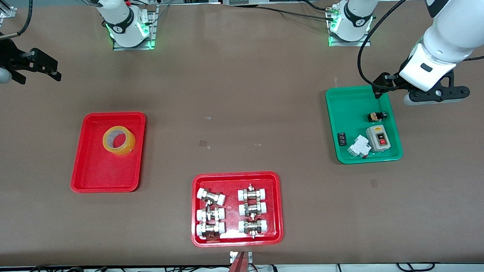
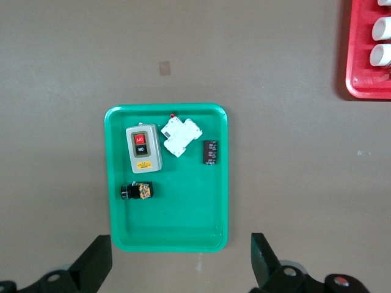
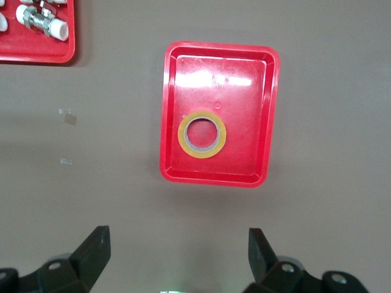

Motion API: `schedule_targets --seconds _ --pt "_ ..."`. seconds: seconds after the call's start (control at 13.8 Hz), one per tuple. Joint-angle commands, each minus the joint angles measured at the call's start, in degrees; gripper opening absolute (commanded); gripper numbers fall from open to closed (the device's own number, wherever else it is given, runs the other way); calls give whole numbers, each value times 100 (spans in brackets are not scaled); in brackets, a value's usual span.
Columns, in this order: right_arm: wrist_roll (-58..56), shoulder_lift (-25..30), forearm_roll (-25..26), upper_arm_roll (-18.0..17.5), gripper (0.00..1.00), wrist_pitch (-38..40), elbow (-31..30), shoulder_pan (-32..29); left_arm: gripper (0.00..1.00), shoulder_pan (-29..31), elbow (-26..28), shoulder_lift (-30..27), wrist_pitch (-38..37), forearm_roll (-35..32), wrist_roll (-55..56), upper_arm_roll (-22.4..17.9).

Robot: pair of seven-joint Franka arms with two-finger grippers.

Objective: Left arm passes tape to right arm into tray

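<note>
Front view: high camera facing both arm bases, covering the whole table [image 1: 240, 91]. Wrist views: each looks straight down from well above. The left shares the green tray [image 2: 116, 183] with it, the right the tray [image 3: 171, 122].

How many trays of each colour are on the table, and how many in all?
Red trays: 2, the tray holding the tape, and the one with pipe fittings
Green trays: 1, the green tray
Total: 3 trays
</note>
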State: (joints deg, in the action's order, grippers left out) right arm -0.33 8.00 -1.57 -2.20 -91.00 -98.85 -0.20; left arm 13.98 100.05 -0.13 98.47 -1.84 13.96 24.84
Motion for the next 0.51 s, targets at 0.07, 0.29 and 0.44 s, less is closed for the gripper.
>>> schedule_targets --seconds 0.07,0.29,0.44 --pt "190 -229 86 -26 100 -76 313 -50 100 70 32 -111 -74 105 -60 4" --pt "253 -185 113 -26 100 187 357 -33 100 79 32 -111 -74 105 -69 4" --pt "358 -194 87 -44 100 232 401 11 100 79 32 -111 -74 105 -69 -14"
